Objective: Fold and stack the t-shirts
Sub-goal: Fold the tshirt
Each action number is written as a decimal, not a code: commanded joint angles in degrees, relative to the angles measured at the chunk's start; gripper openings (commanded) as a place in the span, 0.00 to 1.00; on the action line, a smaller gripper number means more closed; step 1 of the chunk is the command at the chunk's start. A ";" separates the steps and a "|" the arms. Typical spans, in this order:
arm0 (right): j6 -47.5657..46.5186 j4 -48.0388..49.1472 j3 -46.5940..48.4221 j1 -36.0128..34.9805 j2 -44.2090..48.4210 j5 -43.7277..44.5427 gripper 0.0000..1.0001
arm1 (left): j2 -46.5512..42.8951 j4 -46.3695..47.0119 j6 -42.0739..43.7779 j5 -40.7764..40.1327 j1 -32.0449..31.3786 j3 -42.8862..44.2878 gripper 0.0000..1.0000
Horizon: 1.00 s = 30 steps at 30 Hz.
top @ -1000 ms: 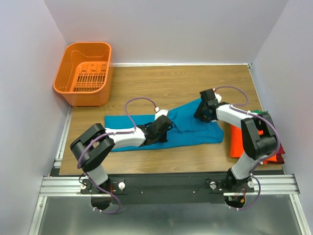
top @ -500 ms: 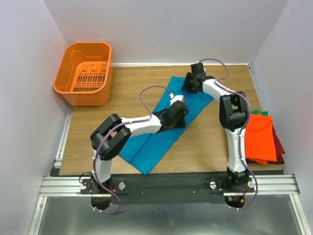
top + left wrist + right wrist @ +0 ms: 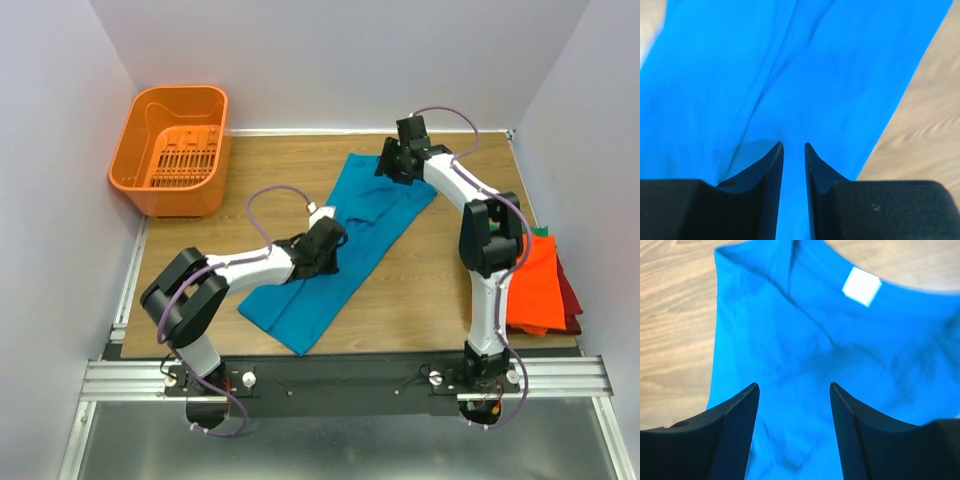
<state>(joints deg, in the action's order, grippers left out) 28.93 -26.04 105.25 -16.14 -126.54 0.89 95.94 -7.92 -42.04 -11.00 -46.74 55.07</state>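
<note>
Top external: left arm [image 3: 250, 268] crooked, right arm [image 3: 455, 182] outstretched, over teal-blue t-shirt [image 3: 372, 218].

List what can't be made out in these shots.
- Top view: the right arm covers part of the orange t-shirt; the dark red t-shirt and green t-shirt show only slivers.
- Left wrist view: whether the left gripper pinches the teal t-shirt; its fingers stand close, cloth fills the gap.
- Right wrist view: white neck tag blurred, any print unreadable.

Bright, even, diffuse light from overhead; faint soft shadows on tabletop [image 3: 420, 290]. Overhead view sharp. Wrist views softer: teal-blue t-shirt [image 3: 790, 75] edges smeared, white neck tag [image 3: 862, 286] fuzzy, wood grain out of focus.
</note>
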 commanded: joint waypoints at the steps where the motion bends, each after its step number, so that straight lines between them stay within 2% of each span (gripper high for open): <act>1: 3.32 -1.56 -10.20 -1.17 7.96 4.46 0.65 | -5.05 -2.53 -1.37 -2.79 -2.73 -4.17 0.30; 7: 5.79 1.77 -22.79 -2.93 11.23 6.50 0.64 | -7.17 -4.20 -3.31 -3.50 -5.64 -9.44 0.28; 11: 5.09 2.05 -23.07 -2.84 9.12 7.64 0.64 | -4.98 -3.15 -4.45 -2.36 -7.84 -9.89 0.28; 20: -0.01 1.96 -11.67 -0.91 -2.47 7.73 0.64 | 5.03 3.87 -5.51 4.32 -11.44 -3.31 0.27; 25: -5.71 1.87 0.62 -0.64 -10.28 6.42 0.64 | 11.36 6.16 -3.58 8.18 -11.27 6.35 0.27; 30: -9.32 1.43 8.98 -0.56 -14.43 3.69 0.64 | 12.60 7.66 -2.17 10.74 -10.31 13.65 0.29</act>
<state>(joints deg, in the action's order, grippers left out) 24.14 -22.61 110.08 -17.12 -135.83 6.59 108.60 -2.22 -45.71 -3.84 -57.69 65.36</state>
